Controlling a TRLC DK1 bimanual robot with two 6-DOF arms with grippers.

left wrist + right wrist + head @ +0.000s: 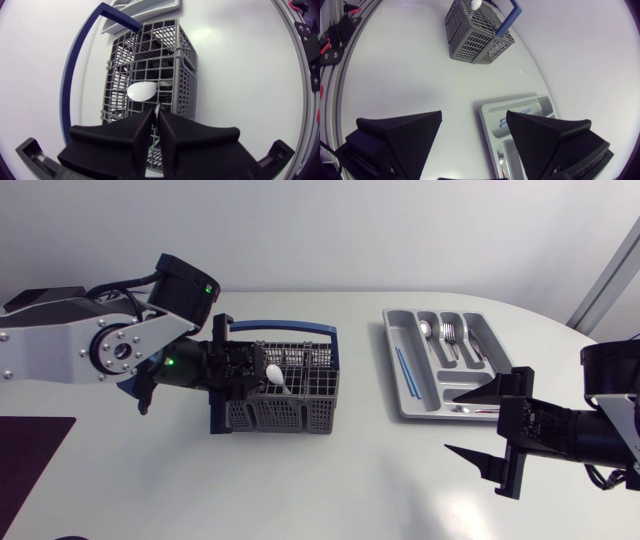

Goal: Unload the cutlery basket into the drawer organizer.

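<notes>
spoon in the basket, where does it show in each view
Head view: spoon in the left half of the basket, by the left fingers.
Left wrist view: bowl just ahead of the fingers, handle down in the basket.
Right wrist view: poking from the basket, far ahead of the right fingers.
Shared landmark: the blue handle of the basket.

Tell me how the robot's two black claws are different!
The left gripper is nearly shut beside a spoon; the right gripper is wide open and empty. The left gripper is at the cutlery basket; the right gripper is by the drawer organizer. Both are black with wedge-shaped fingers.
</notes>
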